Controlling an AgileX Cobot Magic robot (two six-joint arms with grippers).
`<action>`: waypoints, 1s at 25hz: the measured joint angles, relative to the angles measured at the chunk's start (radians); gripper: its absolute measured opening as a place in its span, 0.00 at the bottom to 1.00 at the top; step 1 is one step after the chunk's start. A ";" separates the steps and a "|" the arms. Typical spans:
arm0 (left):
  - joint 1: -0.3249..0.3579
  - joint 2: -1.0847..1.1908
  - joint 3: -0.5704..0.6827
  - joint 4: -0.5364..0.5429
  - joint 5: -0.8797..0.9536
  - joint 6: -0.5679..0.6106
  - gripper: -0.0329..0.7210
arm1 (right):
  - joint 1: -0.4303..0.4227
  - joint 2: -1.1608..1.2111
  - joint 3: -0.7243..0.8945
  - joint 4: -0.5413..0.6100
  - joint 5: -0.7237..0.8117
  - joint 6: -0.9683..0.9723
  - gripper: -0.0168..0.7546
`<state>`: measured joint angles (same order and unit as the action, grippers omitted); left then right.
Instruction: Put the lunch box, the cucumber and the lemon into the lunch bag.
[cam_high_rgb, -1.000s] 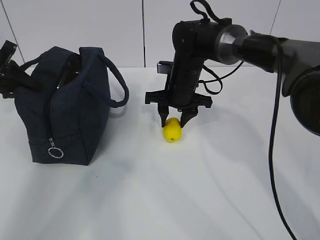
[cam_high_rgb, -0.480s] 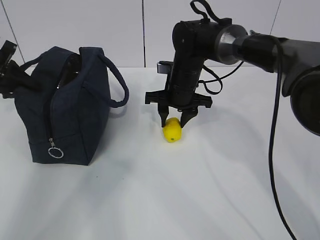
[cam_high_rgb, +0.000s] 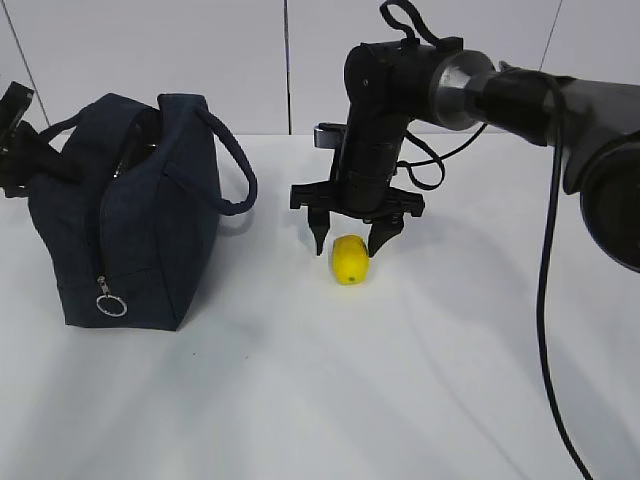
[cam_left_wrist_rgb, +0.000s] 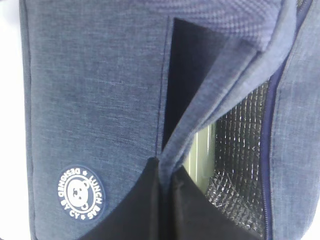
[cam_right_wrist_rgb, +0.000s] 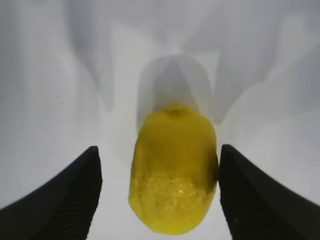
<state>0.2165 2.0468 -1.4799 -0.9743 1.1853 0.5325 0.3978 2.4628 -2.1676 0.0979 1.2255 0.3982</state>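
At the far left of the exterior view, the left pincer (cam_high_rgb: 45, 163) is closed on the rear loop handle (cam_high_rgb: 60, 128) of the boxy dark navy fabric lunch bag (cam_high_rgb: 160, 240), which stands upright on the white counter (cam_high_rgb: 320, 400). In the left wrist view the two black fingers (cam_left_wrist_rgb: 142, 200) meet tightly on a fold of navy cloth (cam_left_wrist_rgb: 220, 95) at the bag's mouth. The bag's top is unzipped; its silver quilted lining (cam_left_wrist_rgb: 235, 165) shows through the gap, and a pale sage-green edge of the lunch box (cam_left_wrist_rgb: 199, 155) sits inside against that lining. A round white bear logo (cam_left_wrist_rgb: 80, 194) is printed on the bag's outer panel. On the end that faces the exterior camera, the zipper runs down to a silver ring pull (cam_high_rgb: 111, 303) low on the bag, and the front loop handle (cam_high_rgb: 235, 175) arches out to the right.

The cucumber cannot be made out in any view.

To the right of the bag, well apart from it, the small bright yellow oval lemon (cam_high_rgb: 350, 259) lies on the counter. The right pincer (cam_high_rgb: 353, 240) points straight down over it with its jaws spread open, one black finger (cam_right_wrist_rgb: 60, 197) on each side. In the right wrist view the left-hand finger stands clear of the lemon, while the other finger is just beside or touching its skin; which of the two I cannot tell.
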 joint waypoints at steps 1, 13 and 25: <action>0.000 0.000 0.000 0.000 0.000 0.000 0.03 | 0.000 0.000 0.000 0.000 0.000 0.000 0.75; 0.000 0.000 0.000 0.000 0.000 0.000 0.03 | 0.000 0.000 0.000 -0.020 0.000 0.002 0.76; 0.000 0.000 0.000 0.000 0.000 0.000 0.03 | 0.000 0.000 0.000 -0.036 0.000 0.002 0.76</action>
<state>0.2165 2.0468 -1.4799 -0.9743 1.1853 0.5325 0.3978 2.4628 -2.1676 0.0615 1.2255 0.4000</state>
